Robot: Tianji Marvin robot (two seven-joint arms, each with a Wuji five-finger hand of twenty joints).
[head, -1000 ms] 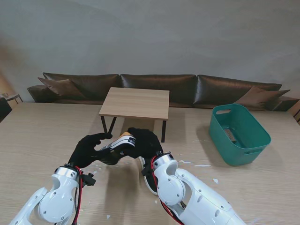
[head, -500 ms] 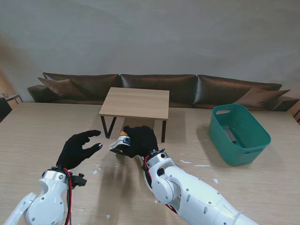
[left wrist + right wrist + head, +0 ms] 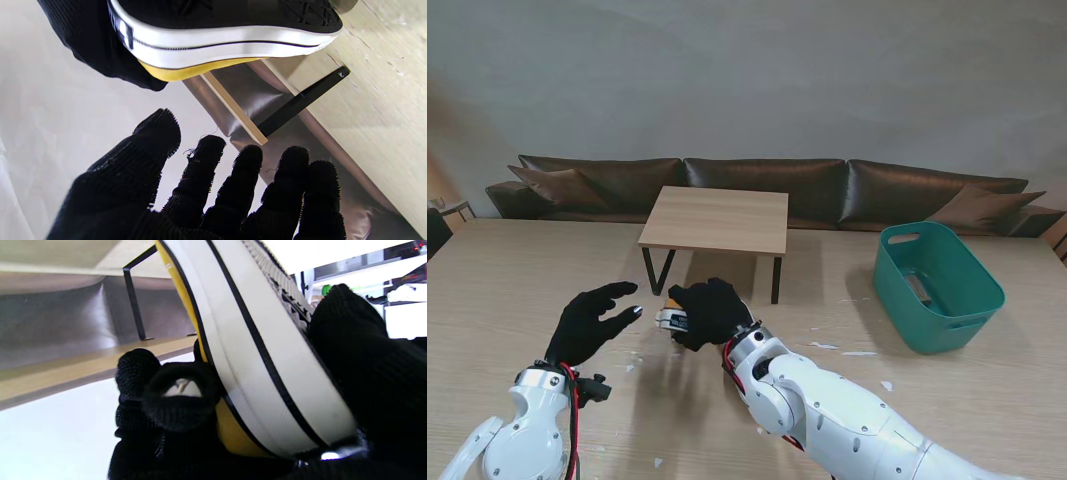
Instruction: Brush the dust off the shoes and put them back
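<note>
Only something small, indistinct, inside green basket [image 3: 947,300]; shoe [image 3: 670,320] in right hand [image 3: 710,312].

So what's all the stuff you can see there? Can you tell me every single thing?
Shoe: one, yellow with white sidewall and black sole, held in the air in front of the small table.
Small table: one, light wood top with black legs, standing on the big table, in the middle.
Basket: one, green, on the right.
Big table: one, pale wood, with little white scraps near the hands.
Sofa: one, dark brown, along the far wall.
Left hand: black glove, fingers apart, holding nothing.
Right hand: black glove, gripping the shoe.
</note>
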